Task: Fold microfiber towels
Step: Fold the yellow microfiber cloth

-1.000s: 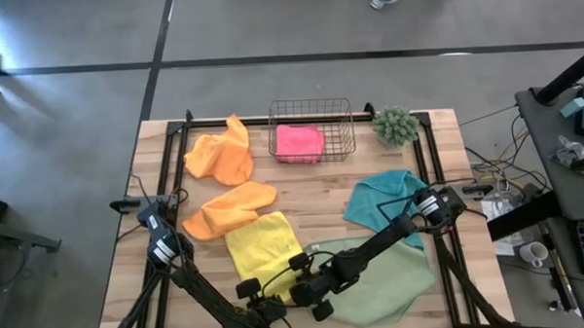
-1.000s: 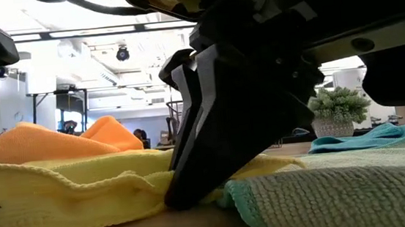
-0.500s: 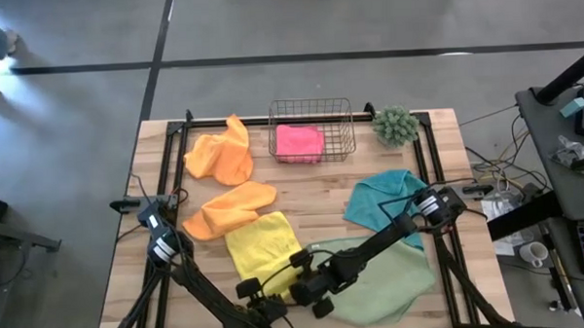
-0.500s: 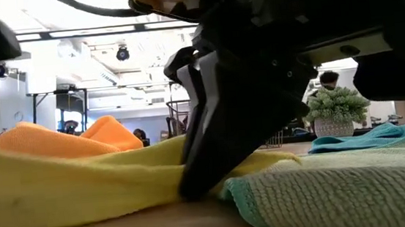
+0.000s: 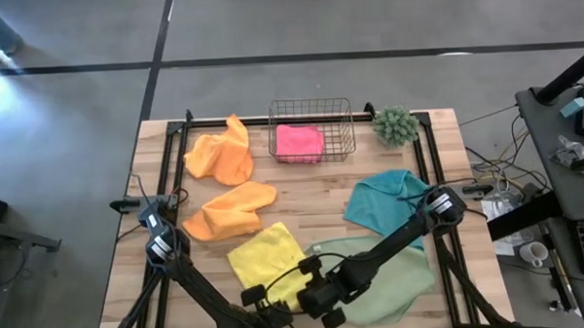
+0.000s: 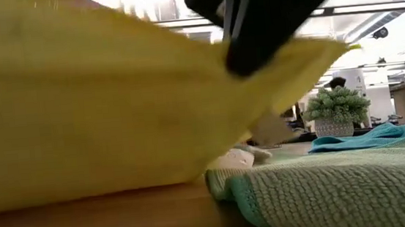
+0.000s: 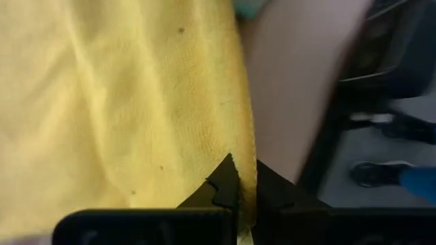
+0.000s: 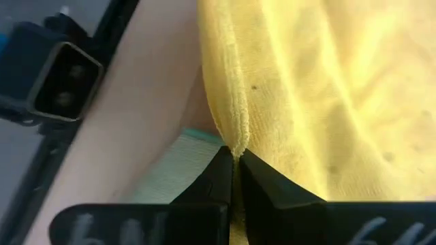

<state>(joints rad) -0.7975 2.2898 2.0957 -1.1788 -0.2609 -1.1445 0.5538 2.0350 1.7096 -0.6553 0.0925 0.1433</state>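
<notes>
Wooden table [image 5: 313, 207] under scattered towels, wire basket [image 5: 310, 130], plant [image 5: 396, 126].

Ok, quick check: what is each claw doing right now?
Left claw: closed on the edge of the soft yellow microfiber towel.
Right claw: closed on that same towel's edge.

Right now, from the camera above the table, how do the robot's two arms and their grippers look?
Both arms are dark, almost black, built of slim jointed segments. Each rises from a base with a pale ring: left arm, right arm. A thin black cable loops beside each. The left gripper and right gripper each end in two black, wedge-shaped fingers tapering to points.
</notes>
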